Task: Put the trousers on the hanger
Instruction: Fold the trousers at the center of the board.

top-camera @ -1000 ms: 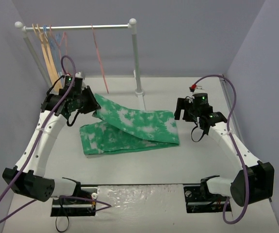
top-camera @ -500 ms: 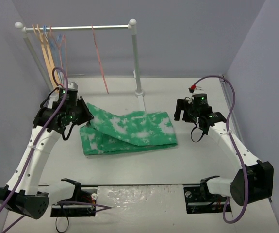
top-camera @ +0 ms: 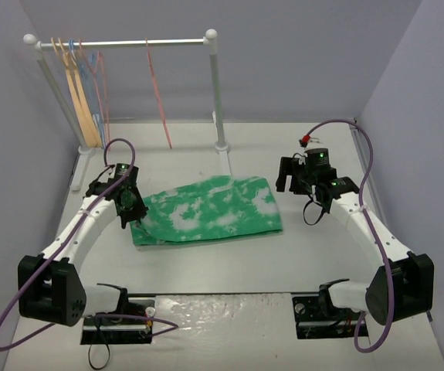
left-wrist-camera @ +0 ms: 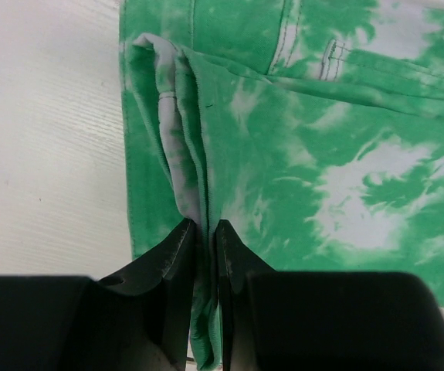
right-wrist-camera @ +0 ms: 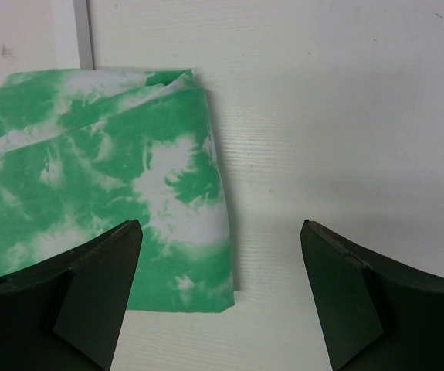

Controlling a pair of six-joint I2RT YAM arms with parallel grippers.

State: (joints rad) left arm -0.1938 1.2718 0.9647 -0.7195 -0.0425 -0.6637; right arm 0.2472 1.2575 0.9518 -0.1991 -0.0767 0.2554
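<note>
Green trousers (top-camera: 206, 210) flatter, left tool (left-wrist-camera: 204, 232) lower

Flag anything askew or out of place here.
Only the trousers: their left end is bunched into a raised ridge, pinched by the left gripper with jaws shut on it. Otherwise they lie folded flat. Nothing else stands out.

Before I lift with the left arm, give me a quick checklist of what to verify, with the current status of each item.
1. Grip: left tool shut on a fold at the left edge of the trousers: ok.
2. All layers caught in that pinch: cannot tell.
3. Free arm: right tool open, holding nothing, beside the garment's right end: ok.
4. Cloth lying folded on the table: ok.
5. The hanger brought within reach: not ok, it hangs on the rail.
</note>
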